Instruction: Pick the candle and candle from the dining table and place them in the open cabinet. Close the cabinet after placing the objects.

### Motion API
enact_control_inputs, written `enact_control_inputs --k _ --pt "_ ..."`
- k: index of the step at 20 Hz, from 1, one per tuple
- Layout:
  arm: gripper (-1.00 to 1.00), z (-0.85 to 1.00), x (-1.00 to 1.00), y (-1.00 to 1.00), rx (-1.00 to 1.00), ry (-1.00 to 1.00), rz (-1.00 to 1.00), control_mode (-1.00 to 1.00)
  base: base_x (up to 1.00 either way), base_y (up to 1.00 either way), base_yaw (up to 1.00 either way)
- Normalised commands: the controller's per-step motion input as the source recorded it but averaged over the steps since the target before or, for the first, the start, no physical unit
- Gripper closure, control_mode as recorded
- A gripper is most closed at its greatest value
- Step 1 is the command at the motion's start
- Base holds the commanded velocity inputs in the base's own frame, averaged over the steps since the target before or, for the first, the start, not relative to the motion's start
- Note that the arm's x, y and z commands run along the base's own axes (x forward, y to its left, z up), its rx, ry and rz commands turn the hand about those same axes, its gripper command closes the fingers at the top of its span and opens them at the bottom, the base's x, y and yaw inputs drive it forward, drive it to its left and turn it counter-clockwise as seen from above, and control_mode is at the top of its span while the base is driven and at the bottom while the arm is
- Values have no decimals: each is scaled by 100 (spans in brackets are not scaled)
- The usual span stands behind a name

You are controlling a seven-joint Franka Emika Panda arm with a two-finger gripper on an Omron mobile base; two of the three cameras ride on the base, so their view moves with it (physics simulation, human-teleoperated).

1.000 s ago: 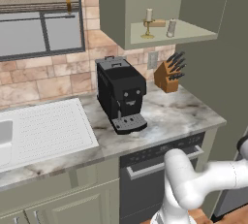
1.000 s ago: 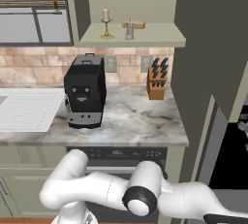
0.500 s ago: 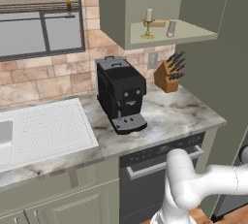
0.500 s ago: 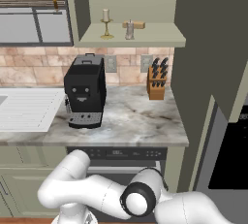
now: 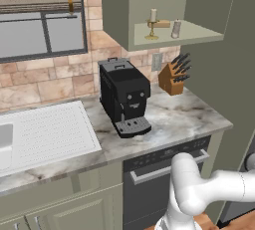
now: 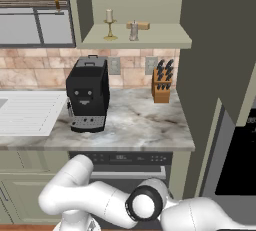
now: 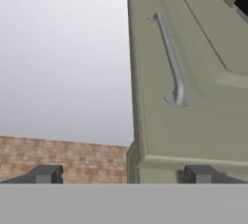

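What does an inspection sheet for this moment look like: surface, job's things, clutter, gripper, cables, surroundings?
Surface: marble counter, carrying a drainboard at its left end.
Job's things: cream candle on gold holder and stubby grey candle both stand on the shelf of the cabinet; cabinet door is open, its silver bar handle untouched.
Clutter: black coffee machine and knife block on the counter; a wooden block on the shelf behind the candles.
Gripper: gripper open, empty, facing the door edge.
Cables: nothing seen.
Surroundings: brick backsplash, window, dishwasher under the counter.
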Motion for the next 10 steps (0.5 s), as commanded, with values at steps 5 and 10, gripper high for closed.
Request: enact_control_inputs --k 5,10 --pt "-100 0 25 -25 -8 0 0 -100 0 0 0" --pt "-100 0 6 -48 -2 0 0 -100 0 0 0"
